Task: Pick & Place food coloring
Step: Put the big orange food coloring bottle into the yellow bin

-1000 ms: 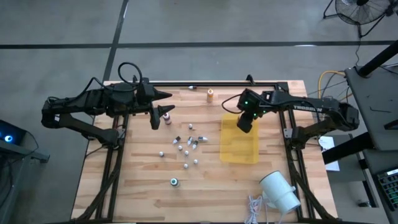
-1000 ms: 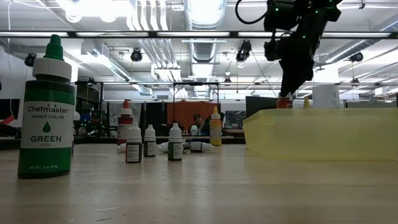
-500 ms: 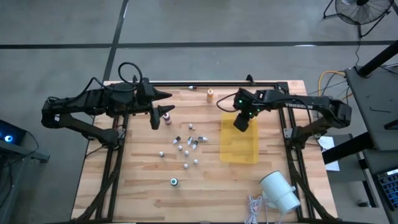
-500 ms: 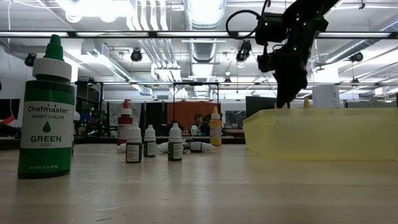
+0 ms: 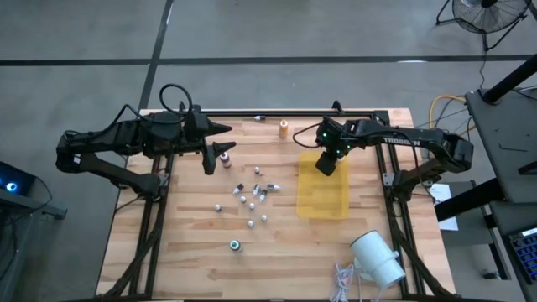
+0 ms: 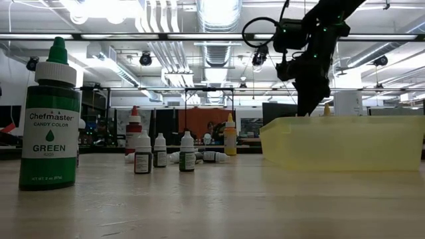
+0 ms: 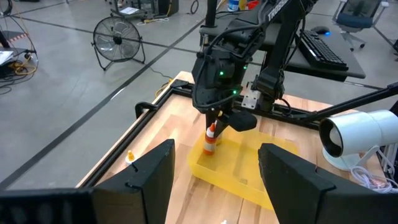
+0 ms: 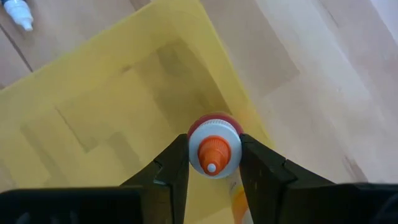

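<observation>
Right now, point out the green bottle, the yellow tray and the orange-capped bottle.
green bottle (image 6: 50, 113), low view, its label
yellow tray (image 5: 323, 205), high view, bare floor
orange-capped bottle (image 8: 214, 149), right wrist view, its cap

A: Where do the cameras sit?

B: One hangs overhead, facing straight down on the whole worktop (image 5: 193, 252). One sits at worktop level, looking across into the room.

A: And the wrists?

B: The right wrist camera looks close down between its fingers (image 8: 171, 171) into the yellow tray (image 8: 81, 106). The left wrist camera views that tray (image 7: 249, 186) from farther off, past its own fingers (image 7: 152, 171).
</observation>
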`<state>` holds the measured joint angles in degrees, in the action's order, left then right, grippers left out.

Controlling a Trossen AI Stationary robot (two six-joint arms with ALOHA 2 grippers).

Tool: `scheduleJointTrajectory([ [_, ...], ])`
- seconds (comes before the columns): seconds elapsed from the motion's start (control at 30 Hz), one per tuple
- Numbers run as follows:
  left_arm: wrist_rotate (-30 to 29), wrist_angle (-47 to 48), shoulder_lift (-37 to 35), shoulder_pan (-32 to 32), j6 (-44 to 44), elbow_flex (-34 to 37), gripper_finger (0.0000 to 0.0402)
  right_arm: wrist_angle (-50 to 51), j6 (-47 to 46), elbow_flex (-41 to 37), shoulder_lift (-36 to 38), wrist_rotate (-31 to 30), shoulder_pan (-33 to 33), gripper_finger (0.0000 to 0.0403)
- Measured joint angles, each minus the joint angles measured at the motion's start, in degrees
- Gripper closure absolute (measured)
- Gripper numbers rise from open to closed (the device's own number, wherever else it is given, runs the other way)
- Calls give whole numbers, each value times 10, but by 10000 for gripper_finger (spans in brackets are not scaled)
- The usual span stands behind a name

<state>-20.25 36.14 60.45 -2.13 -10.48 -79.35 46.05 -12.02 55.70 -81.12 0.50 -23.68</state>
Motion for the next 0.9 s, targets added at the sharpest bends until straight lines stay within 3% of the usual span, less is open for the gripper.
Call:
scheduleJointTrajectory([
  [0.53, 0, 0, 0, 0, 1, 0, 197, -1, -12, -1, 0, -2, 0, 218],
  [0.9, 0, 0, 0, 0, -2, 0, 197, 25, -5, 41, 2, -2, 0, 208],
])
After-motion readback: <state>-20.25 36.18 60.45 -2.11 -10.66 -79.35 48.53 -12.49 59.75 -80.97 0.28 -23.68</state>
